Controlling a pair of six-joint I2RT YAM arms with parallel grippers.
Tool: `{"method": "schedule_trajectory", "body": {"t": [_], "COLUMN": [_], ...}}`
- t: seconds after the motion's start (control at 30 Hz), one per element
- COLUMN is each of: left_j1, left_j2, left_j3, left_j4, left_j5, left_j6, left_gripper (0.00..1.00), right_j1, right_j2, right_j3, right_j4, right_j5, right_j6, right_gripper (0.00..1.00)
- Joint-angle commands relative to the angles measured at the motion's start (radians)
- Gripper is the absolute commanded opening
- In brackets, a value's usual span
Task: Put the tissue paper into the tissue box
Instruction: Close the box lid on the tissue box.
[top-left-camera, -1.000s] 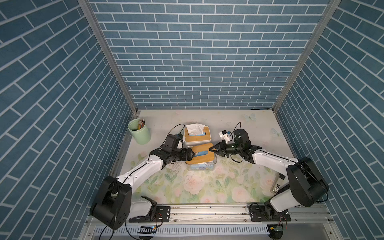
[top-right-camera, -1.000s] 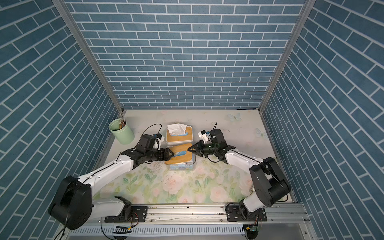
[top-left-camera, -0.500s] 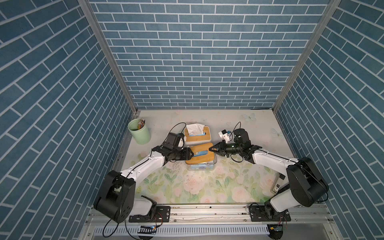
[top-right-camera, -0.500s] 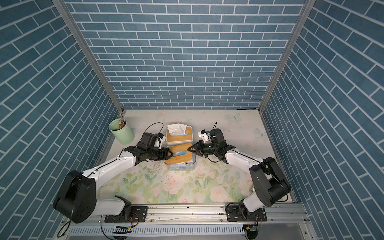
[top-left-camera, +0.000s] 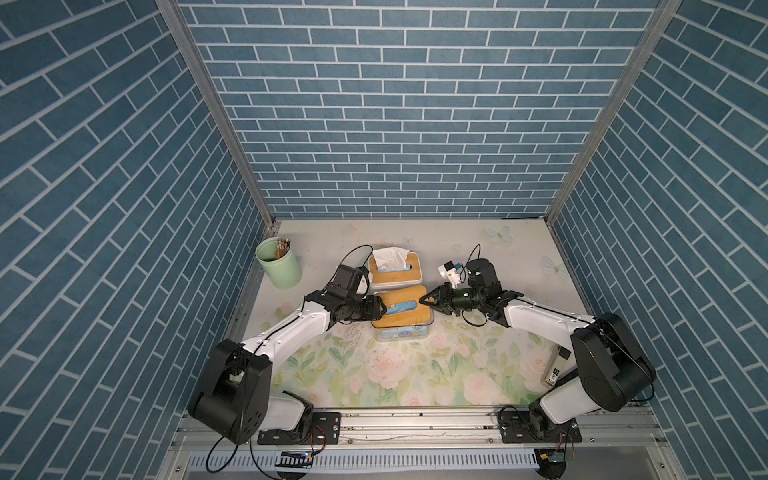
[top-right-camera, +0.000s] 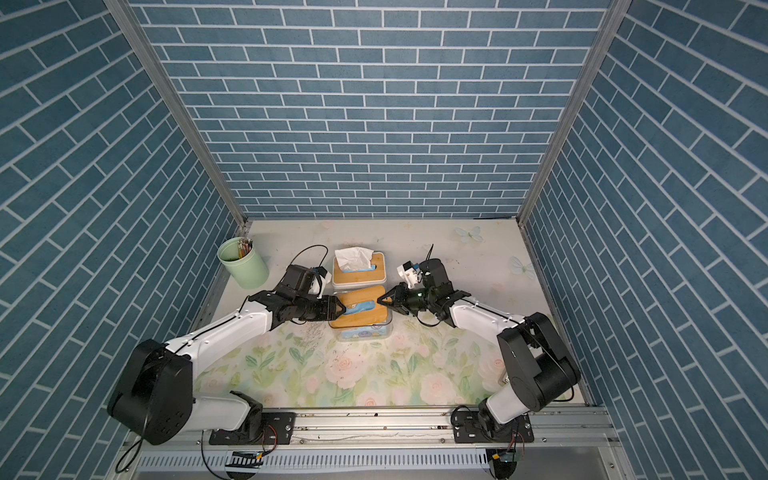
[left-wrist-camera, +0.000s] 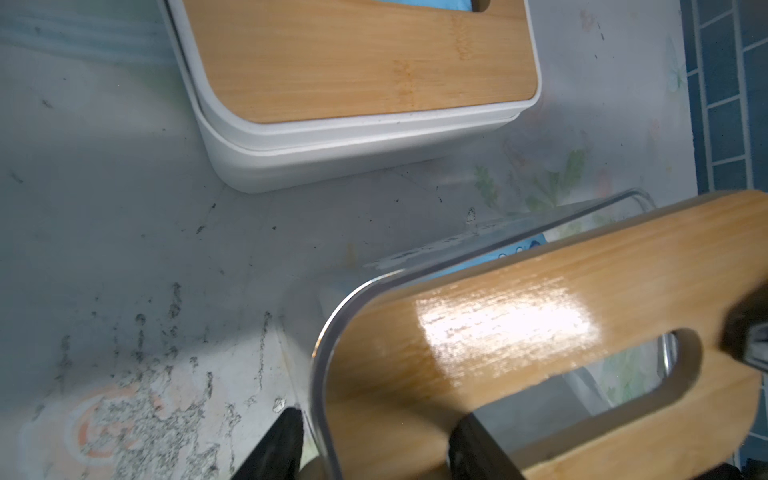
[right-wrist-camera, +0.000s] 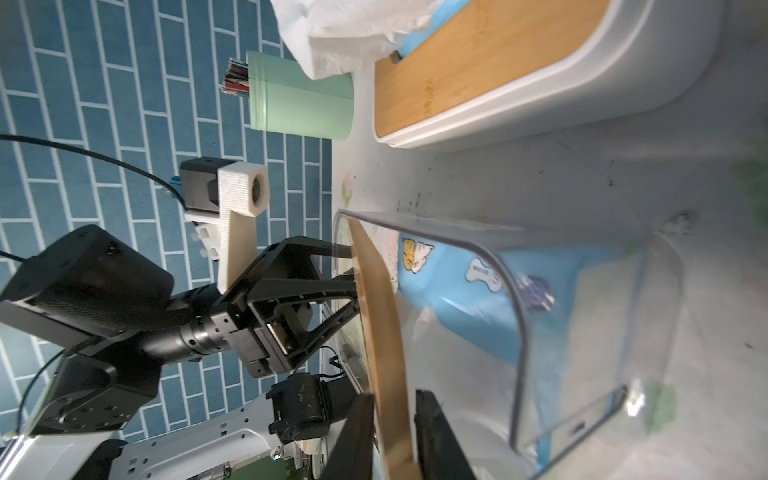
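Over the last second the left pincer (top-left-camera: 381, 309) has closed in on the clear tissue box (right-wrist-camera: 517, 316) and narrowed its jaws. The right pincer (top-left-camera: 424, 300) has eased its jaws apart, and the box has not shifted on the desk (top-left-camera: 415, 374). The blue tissue pack (right-wrist-camera: 453, 299) lies flat inside the clear tissue box, under the bamboo lid (top-left-camera: 405, 321), and shows through the lid's slot in both top views. Left pincer state: half spread, with 1 finger (left-wrist-camera: 274, 449) outside the box's end wall and the other over the lid near the slot; whether they press cannot be told. Right pincer state: slightly spread, its 2 fingers (right-wrist-camera: 353, 436) astride the opposite end of the lid with a thin gap on 1 side, so the lid is judged unpinched at that end. Governing relation: the long axis of the lid, and of the pack beneath it, runs from 1 pincer to the other. Each arm therefore stands at 1 end of the box, and neither is nearer. The lid looks slightly skewed to the box's rim; whether it is seated cannot be told. The coming move is judged to be a level press-down or a release of the lid. A white tissue box (top-left-camera: 417, 279) stands just behind the clear tissue box.
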Motion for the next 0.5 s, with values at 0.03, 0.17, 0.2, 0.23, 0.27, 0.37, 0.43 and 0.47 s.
{"method": "schedule_trajectory", "body": {"t": [0.03,0.17,0.2,0.23,0.27,0.37,0.43,0.47], "left_j1": [0.005,0.005,0.005,0.006,0.006,0.005,0.005,0.006], "left_j2": [0.024,0.032,0.030,0.029,0.029,0.033,0.036,0.035], "left_j3": [0.035,0.041,0.041,0.041,0.042,0.053,0.059,0.063], "left_j4": [-0.043,-0.049,-0.050,-0.049,-0.049,-0.060,-0.066,-0.069], "left_j5": [-0.049,-0.057,-0.057,-0.056,-0.050,-0.037,-0.031,-0.030], "left_j6": [-0.005,-0.008,-0.012,-0.016,-0.020,-0.024,-0.028,-0.029], "left_gripper": [0.45,0.45,0.45,0.45,0.45,0.45,0.44,0.45], "right_j1": [-0.017,-0.022,-0.022,-0.023,-0.025,-0.027,-0.027,-0.028], "right_j2": [-0.007,-0.014,-0.014,-0.014,-0.011,-0.008,-0.006,-0.005], "right_j3": [-0.006,0.001,0.004,0.007,0.010,0.014,0.014,0.015], "right_j4": [-0.089,-0.111,-0.115,-0.120,-0.128,-0.130,-0.123,-0.123], "right_j5": [0.026,0.024,0.022,0.021,0.020,0.019,0.007,0.001], "right_j6": [-0.105,-0.140,-0.148,-0.159,-0.171,-0.190,-0.192,-0.195], "right_gripper": [0.31,0.37,0.38,0.39,0.39,0.40,0.40,0.40]}}
